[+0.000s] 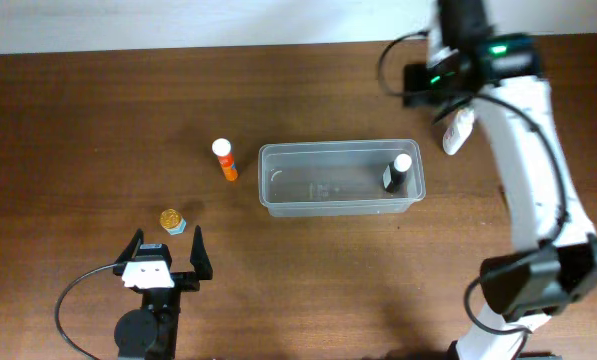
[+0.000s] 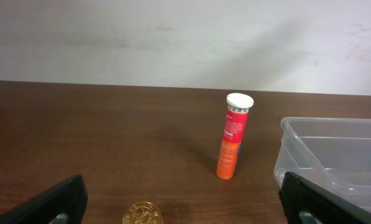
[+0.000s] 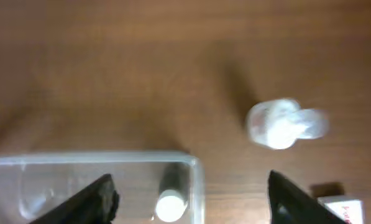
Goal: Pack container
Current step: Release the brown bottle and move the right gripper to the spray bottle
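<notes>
with one bottle (image 1: 399, 172) in the container (image 1: 328, 146), the right gripper, opening and empty, likely goes for the white bottle next.

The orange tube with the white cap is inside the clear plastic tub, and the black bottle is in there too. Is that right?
Not quite. The orange tube with the white cap is not in the clear plastic tub. It stands upright on the brown wooden table beside the tub, apart from it, as the overhead view shows. The black bottle with a white cap is indeed inside.
</notes>
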Tool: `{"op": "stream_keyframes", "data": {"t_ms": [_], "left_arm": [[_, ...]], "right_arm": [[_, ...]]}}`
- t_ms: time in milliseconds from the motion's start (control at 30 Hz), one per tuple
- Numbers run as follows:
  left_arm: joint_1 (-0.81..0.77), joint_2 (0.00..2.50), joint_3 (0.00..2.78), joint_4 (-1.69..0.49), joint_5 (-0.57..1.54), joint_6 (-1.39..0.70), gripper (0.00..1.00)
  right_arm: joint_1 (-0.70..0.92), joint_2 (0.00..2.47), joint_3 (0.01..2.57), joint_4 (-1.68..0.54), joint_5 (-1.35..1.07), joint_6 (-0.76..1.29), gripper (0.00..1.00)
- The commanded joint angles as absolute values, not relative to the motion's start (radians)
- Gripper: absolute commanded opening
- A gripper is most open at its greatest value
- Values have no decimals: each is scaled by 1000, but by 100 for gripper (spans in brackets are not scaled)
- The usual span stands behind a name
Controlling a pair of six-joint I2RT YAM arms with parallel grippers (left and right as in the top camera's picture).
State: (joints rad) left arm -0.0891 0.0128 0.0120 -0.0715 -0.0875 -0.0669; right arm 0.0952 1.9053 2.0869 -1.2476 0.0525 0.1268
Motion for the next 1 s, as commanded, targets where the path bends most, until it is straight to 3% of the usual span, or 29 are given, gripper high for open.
{"op": "stream_keyframes", "data": {"t_ms": [0, 233, 967], "left_arm": [[-84, 6, 9, -73, -98, -52, 99], [-84, 6, 9, -73, -98, -52, 99], [-84, 6, 9, -73, -98, -52, 100]], "right_arm": [[-14, 1877, 2128, -1255, 51, 101, 74], [-175, 1953, 2123, -1295, -86, -28, 74], [-152, 2195, 2123, -1284, -40, -49, 74]]}}
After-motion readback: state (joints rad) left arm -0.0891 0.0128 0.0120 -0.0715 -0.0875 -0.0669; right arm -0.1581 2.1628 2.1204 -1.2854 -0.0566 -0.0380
